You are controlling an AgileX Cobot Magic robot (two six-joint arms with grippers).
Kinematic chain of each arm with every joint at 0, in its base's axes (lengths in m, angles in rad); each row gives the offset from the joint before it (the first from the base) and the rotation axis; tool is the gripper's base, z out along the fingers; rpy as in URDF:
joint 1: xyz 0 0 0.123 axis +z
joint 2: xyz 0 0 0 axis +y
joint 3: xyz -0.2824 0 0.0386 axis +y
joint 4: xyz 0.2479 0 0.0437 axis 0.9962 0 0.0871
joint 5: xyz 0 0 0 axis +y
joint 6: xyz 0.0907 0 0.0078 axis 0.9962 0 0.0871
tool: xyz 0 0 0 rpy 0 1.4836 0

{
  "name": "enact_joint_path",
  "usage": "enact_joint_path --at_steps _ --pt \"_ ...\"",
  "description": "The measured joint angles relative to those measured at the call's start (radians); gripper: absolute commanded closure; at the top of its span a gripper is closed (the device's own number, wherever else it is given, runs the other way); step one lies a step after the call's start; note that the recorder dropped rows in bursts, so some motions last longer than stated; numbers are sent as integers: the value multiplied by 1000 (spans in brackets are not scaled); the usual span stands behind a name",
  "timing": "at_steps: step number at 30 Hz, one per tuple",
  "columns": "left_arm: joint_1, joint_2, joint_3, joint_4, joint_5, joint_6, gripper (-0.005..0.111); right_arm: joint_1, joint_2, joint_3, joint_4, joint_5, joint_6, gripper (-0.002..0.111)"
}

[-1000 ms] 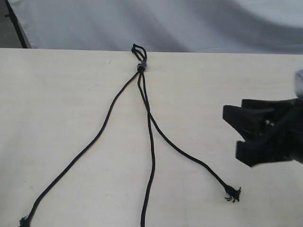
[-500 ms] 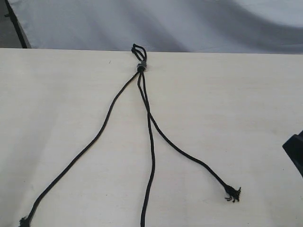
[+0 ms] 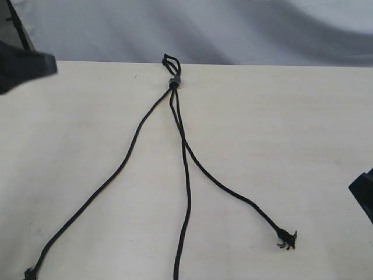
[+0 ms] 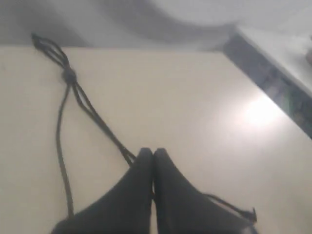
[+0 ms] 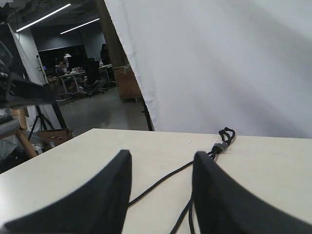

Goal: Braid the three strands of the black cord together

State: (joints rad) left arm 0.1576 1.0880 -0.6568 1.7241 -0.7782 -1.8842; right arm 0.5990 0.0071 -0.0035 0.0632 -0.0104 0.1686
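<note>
Nearest me, at the right side of the table (image 3: 303,116), my right gripper (image 5: 163,157) has its jaws apart with nothing between them. The cord (image 3: 187,192) lies unbraided, its three strands (image 3: 119,169) fanned toward me, the middle and right ones crossing once. They meet at the grey band (image 3: 173,82) by the far edge. Far left, my left gripper (image 4: 153,153) is pressed closed and empty.

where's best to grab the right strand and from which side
Grip the right strand just above its frayed tip, from straight above with jaws across it. It lies flat there, clear of the middle strand; near the band the strands crowd together.
</note>
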Motion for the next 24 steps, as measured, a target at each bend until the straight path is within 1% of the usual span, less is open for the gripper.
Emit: enact_joint_path --at_steps 1,2,3,4,7,9,10,11,12,13,14,15,17,18,19,21,22,23,24 --pt "-44 43 -1 5 18 8 107 0 0 0 0 0 0 68" --pt "-115 80 -1 11 60 15 107 0 0 0 0 0 0 68" --pt "-203 113 -1 15 123 20 107 0 0 0 0 0 0 68" --pt "-301 138 -2 19 180 24 107 0 0 0 0 0 0 68" --pt "-614 239 -30 23 423 71 107 0 0 0 0 0 0 68" --pt "-774 304 -60 23 576 104 107 0 0 0 0 0 -2 68" --pt "-843 341 -76 23 646 115 107 0 0 0 0 0 -2 68" --pt "-883 377 -89 25 700 125 107 0 0 0 0 0 -2 68" --pt "-915 411 -107 26 765 134 107 0 0 0 0 0 -2 68" --pt "-932 444 -125 26 834 149 107 0 0 0 0 0 -2 68" --pt "-939 469 -139 26 898 169 107 0 0 0 0 0 -4 68" --pt "-941 497 -159 18 993 211 107 0 0 0 0 0 -4 68" --pt "-942 542 -210 -71 1194 330 107 0 0 0 0 0 -7 68" --pt "-942 564 -251 -167 1315 429 107 0 0 0 0 3 -7 68" --pt "-934 582 -301 -296 1431 549 107 0 0 0 0 4 -9 68" --pt "-891 605 -414 -631 1625 836 107 0 0 0 0 10 -9 68" --pt "-865 612 -451 -820 1688 1001 107 0 0 0 0 10 -9 68" --pt "-830 615 -478 -970 1718 1140 107 0 0 0 0 10 -9 68" --pt "-797 621 -498 -1189 1725 1350 107 0 0 0 0 10 -9 68"
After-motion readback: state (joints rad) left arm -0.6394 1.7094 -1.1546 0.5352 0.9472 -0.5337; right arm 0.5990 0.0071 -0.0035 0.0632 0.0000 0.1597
